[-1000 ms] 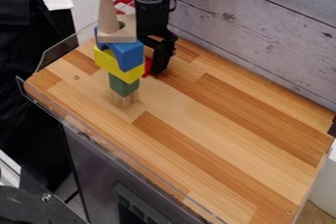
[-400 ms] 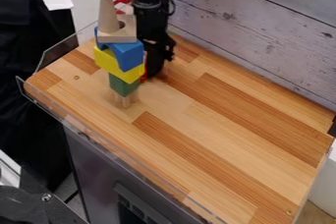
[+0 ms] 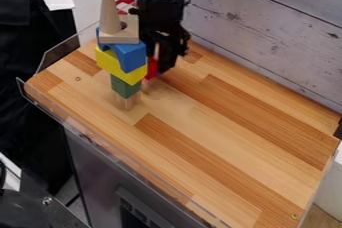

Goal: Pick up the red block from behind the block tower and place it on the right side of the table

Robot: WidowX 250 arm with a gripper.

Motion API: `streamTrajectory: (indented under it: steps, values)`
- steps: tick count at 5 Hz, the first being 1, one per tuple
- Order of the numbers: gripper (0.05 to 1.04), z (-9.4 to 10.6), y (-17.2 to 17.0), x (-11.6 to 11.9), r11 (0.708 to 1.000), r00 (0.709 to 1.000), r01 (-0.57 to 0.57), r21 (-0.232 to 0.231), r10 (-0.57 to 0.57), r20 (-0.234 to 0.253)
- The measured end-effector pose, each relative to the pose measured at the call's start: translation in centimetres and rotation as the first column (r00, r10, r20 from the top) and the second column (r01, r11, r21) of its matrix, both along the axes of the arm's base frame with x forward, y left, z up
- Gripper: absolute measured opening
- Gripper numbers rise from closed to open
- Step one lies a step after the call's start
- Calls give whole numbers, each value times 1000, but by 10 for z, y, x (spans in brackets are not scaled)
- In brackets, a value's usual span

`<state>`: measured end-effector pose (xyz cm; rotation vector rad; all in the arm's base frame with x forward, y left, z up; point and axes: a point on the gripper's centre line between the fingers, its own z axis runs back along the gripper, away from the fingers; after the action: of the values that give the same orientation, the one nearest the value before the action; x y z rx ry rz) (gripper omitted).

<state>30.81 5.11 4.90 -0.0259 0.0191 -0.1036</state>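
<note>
Gripper (image 3: 164, 63) slid toward the counter's (image 3: 220, 137) wall edge (can't tell if it's pinching); grab the light, hard-looking red block (image 3: 152, 68) by its sides.

Stands upright toward the table's (image 3: 220, 137) left end as a tower (image 3: 121, 67): pale legs (image 3: 125, 103), green block (image 3: 125, 88), notched yellow block (image 3: 107, 61), blue block (image 3: 132, 57), peg (image 3: 108, 9) on wooden base (image 3: 125, 35). Shows a partly hidden red piece (image 3: 151, 68) beside.

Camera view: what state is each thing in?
Pale posts: upright
Green block: stacked
Yellow block: on the green block
Blue block: on the yellow block
Holed block: on the blue block
Peg figure: upright, on the holed block
Red block: partly hidden
Gripper: at the red block, grasp unclear
</note>
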Motion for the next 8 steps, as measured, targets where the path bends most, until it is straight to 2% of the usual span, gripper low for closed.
streamTrajectory:
  steps: [1,2,4,7,8]
  values:
    - [545,18,-44,-3,996,995,86,-18,-86,47]
    - [545,11,-78,-24,993,995,103,-49,-103,4]
    - [545,-13,-123,-46,982,985,150,-113,-158,-70]
    - [545,-39,-145,-48,991,986,113,-78,-121,-111]
    - [618,-45,-143,-43,997,997,47,-61,-51,-61]
